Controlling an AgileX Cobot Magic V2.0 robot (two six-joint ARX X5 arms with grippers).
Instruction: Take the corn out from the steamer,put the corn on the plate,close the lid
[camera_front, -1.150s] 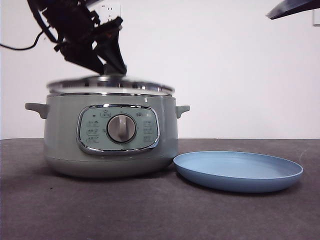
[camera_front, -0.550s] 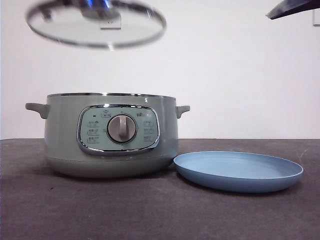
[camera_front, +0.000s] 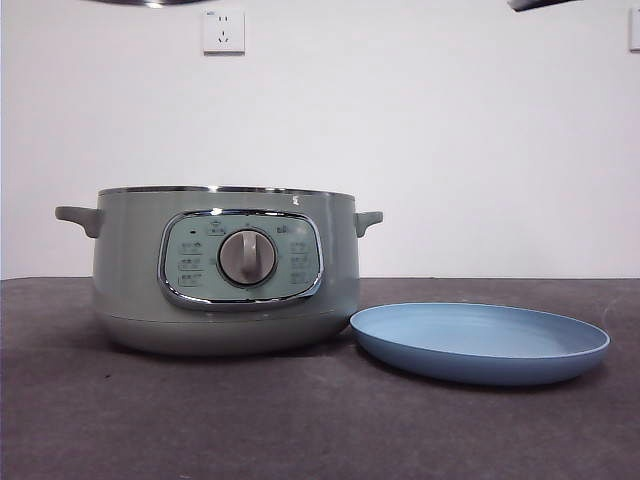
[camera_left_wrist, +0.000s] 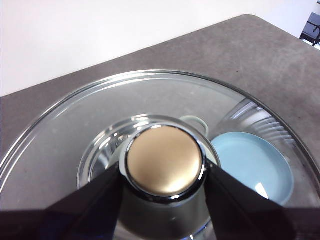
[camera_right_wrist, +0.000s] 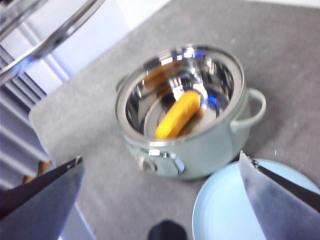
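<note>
**Lid Lifted Clear; Corn Exposed for Pickup**

The lid (camera_left_wrist: 150, 125) has risen from just above the steamer (camera_front: 225, 270) to the top edge of the front view within the last second. The left end effector (camera_left_wrist: 162, 172) is clamped on its knob. The pot is now open for retrieval. The corn (camera_right_wrist: 177, 114) lies inside the steamer. The plate (camera_front: 480, 342), just right of the steamer on the desk (camera_front: 300, 420), is empty. The right end effector (camera_right_wrist: 160, 165) hovers above with jaws apart.

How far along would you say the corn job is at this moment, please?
Done: the lid is off the steamer, clamped by its knob in the left gripper. In hand: the open right gripper hovers high on the plate's side, not yet above the corn inside. Left: corn onto the empty plate, then lid back.
</note>
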